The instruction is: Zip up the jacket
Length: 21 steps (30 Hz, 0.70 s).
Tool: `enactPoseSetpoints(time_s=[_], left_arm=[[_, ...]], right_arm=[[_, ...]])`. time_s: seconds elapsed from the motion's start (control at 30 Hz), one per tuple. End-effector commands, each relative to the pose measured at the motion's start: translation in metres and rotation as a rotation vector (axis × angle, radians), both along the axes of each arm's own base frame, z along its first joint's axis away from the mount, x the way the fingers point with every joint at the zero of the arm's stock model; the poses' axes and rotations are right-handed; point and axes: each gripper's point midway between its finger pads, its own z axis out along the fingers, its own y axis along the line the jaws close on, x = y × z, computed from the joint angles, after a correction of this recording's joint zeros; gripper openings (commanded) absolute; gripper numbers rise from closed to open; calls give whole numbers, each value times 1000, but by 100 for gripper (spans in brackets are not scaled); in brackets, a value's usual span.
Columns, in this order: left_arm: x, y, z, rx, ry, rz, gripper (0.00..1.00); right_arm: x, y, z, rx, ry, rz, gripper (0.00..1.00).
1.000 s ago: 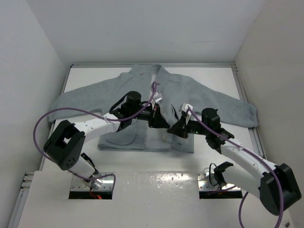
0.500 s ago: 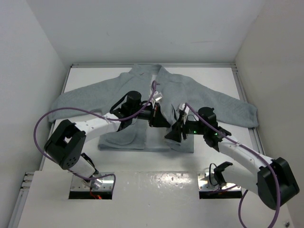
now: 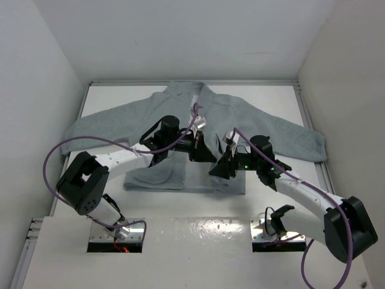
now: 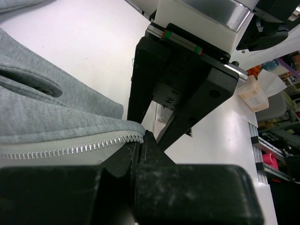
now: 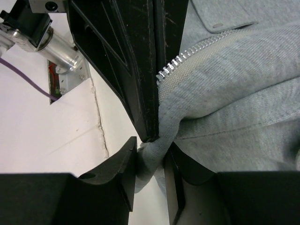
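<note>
Spreading over the white table (image 3: 102, 99), the light grey fleece jacket (image 3: 258, 123) lies front up with its sleeves out to both sides. At the jacket's open front, near its bottom hem, the left gripper (image 3: 203, 152) is clenched on one zipper edge (image 4: 70, 149). Just beside it, the right gripper (image 3: 220, 169) is part open around the other panel's hem below its zipper teeth (image 5: 185, 56).

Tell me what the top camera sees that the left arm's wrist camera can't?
Only the top view shows the whole light grey fleece jacket spread flat with both sleeves out. Only the left wrist view shows the pale zipper teeth and a round pocket snap up close. Both show the left gripper and right gripper meeting at the jacket's bottom front edge.
</note>
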Motion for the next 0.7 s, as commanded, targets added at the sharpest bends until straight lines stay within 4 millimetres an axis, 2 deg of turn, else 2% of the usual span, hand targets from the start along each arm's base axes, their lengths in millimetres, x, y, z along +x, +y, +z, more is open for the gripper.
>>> enactPoseSetpoints(time_s=[0.0, 0.13, 0.27, 0.43, 0.5, 0.6, 0.67], left_arm=[[-1, -7, 36, -89, -98, -28, 0], [0, -8, 39, -94, -105, -28, 0], [-1, -8, 44, -101, -100, -36, 0], [-1, -8, 44, -101, -100, -36, 0], [-2, -8, 44, -101, -91, -35, 0], [-1, -9, 45, -107, -98, -35, 0], [-1, -9, 45, -107, -99, -35, 0]], right_arm=[[-11, 6, 10, 31, 14, 76, 28], [-13, 5, 7, 19, 3, 92, 27], [-15, 4, 3, 10, -1, 99, 34], [-15, 3, 0, 3, -12, 104, 34], [-17, 2, -1, 2, -15, 106, 23], [-16, 2, -2, 4, -33, 106, 17], [-16, 2, -3, -1, -35, 107, 8]])
